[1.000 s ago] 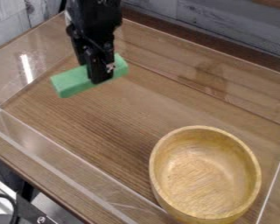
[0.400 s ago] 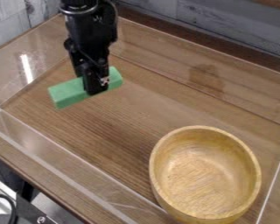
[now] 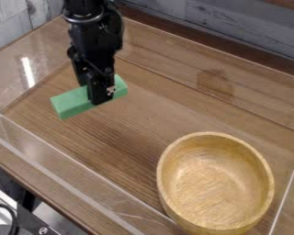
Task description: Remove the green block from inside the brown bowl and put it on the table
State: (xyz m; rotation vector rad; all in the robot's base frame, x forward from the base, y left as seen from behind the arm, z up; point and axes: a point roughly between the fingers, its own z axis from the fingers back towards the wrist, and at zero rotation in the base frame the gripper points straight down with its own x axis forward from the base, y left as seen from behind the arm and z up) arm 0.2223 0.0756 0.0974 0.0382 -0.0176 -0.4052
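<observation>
Gripper [image 3: 103, 90] pointing straight down from a black arm [image 3: 91, 27], jaws clamped across the green block [image 3: 88, 99] near its right-hand end. Block held over the far-left part of the table [image 3: 175, 110], well apart from the bowl [image 3: 217, 184] at lower right; bowl empty, grain of its floor fully exposed. Block low over the wood — contact with the surface not decidable from this view, though the underside looks very close to it or just touching.

Step in hand, by judgement: placing. Removal from the bowl done; release onto the table not yet done. Next move likely to call for a short settling onto the wood if any gap remains, then spreading of the jaws and a straight lift clear, so as not to drag or tip the block on the way up. Plenty of bare table around the spot, clear acrylic wall [image 3: 27, 138] to the left not close enough to interfere.

Block lying roughly flat, broad face up, slightly tilted at most. Long axis running diagonally in the picture — from lower left, the free end, up to the right beneath the jaws — and so set at an angle to the grain lines of the table. Grip taken across the short width, not along the length.
</observation>
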